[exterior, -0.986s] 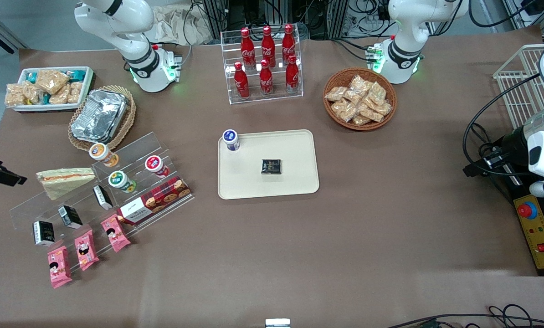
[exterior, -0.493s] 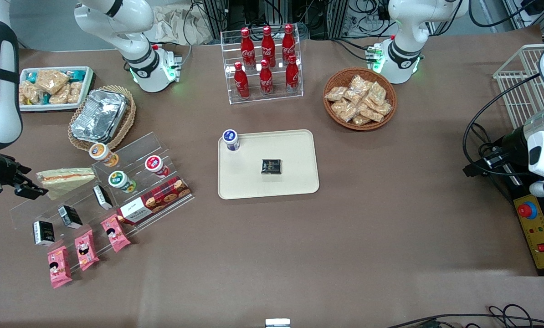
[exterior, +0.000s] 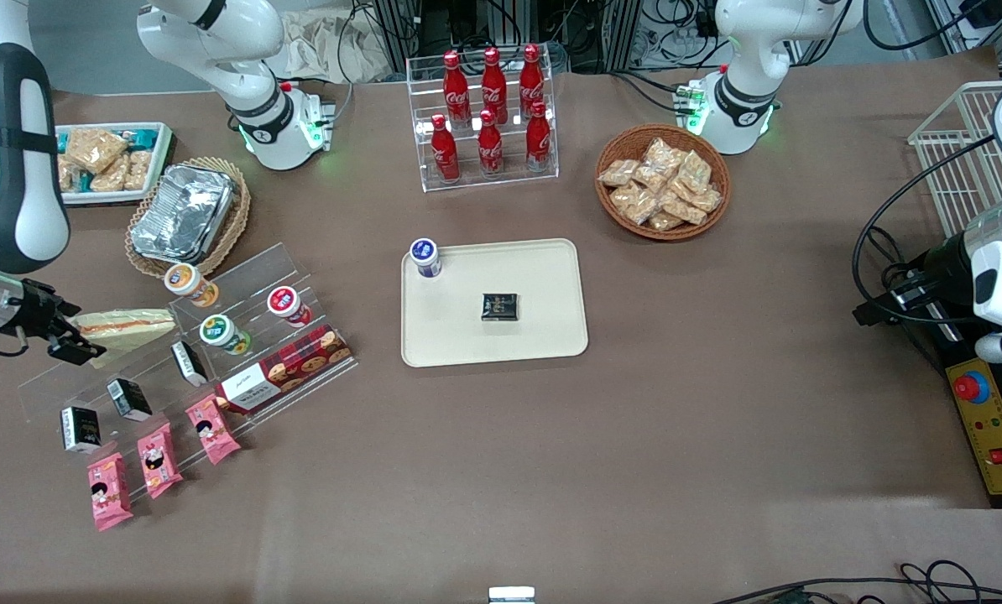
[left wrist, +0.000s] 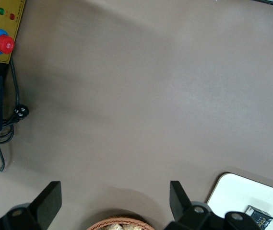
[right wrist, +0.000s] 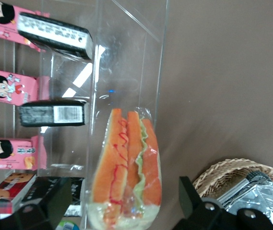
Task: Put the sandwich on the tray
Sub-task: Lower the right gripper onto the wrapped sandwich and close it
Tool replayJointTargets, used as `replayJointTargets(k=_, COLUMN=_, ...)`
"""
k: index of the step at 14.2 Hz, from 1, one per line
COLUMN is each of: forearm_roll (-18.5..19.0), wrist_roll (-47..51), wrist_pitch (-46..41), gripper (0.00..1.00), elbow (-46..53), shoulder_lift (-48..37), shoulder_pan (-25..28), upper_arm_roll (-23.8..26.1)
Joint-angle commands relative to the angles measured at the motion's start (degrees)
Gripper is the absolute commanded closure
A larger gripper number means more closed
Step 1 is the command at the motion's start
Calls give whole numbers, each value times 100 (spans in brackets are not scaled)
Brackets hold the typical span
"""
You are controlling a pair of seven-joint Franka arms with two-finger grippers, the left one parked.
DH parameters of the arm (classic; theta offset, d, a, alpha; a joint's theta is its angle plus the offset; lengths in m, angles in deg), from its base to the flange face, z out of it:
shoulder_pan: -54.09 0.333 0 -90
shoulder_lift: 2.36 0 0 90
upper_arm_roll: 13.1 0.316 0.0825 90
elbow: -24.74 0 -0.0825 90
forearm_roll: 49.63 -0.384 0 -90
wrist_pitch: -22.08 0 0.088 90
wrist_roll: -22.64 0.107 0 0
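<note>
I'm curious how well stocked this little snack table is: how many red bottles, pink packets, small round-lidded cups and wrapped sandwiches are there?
Red cola bottles in the clear rack: 6
Pink snack packets: 3
Small round-lidded cups: 4, one on the cream rectangular tray
Plastic-wrapped triangular sandwich: 1
Total: 14
The right gripper hangs open by the sandwich.

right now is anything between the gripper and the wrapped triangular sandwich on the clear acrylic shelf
Nothing visible. The right gripper is open, its fingers to either side of the plastic-wrapped triangular sandwich, with only air between. The sandwich lies on the clear acrylic stepped shelf; the black packets sit off to one side.
</note>
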Motion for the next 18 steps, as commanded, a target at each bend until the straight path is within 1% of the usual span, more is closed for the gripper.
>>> replayJointTargets(k=1, forearm_roll=-125, wrist_roll=48, wrist_pitch=253, gripper=2, elbow=-306, shoulder_lift=-234, shoulder_pan=47, upper_arm_roll=1)
replayJointTargets(k=4, forearm_roll=-46, wrist_roll=-162, wrist_pitch=253, gripper=56, elbow=-315, shoulder_lift=-146, shoulder_pan=153, upper_arm_roll=1)
replayJointTargets(k=6, forearm_roll=-29, wrist_roll=-286, wrist_pitch=253, gripper=72, elbow=-315, shoulder_lift=-102, shoulder_pan=206, upper_arm_roll=-7)
replayJointTargets(k=7, forearm_roll=-28, wrist_roll=-373, wrist_pitch=262, gripper=77, elbow=-350, shoulder_lift=-102, shoulder_pan=206, upper_arm_roll=-8)
replayJointTargets(k=9, forearm_roll=-28, wrist_roll=-645, wrist_pitch=253, gripper=100, elbow=-359, shoulder_lift=-102, shoulder_pan=197, upper_arm_roll=-8)
replayJointTargets(k=12, forearm_roll=-28, wrist_roll=-970, wrist_pitch=192, gripper=100, elbow=-307, shoulder_lift=-172, shoulder_pan=171, upper_arm_roll=-34)
replayJointTargets(k=15, forearm_roll=-28, wrist_roll=-2250, wrist_pitch=87, gripper=100, elbow=-88, shoulder_lift=-549, shoulder_pan=135, upper_arm_roll=-165)
replayJointTargets(k=16, forearm_roll=-28, wrist_roll=-2559, wrist_pitch=-122, gripper=100, elbow=79, shoulder_lift=-663, shoulder_pan=144, upper_arm_roll=-174)
replayJointTargets(k=18, forearm_roll=-20, wrist_roll=-3009, wrist_pitch=-1033, gripper=100, elbow=701, shoulder_lift=-744, shoulder_pan=205, upper_arm_roll=-140)
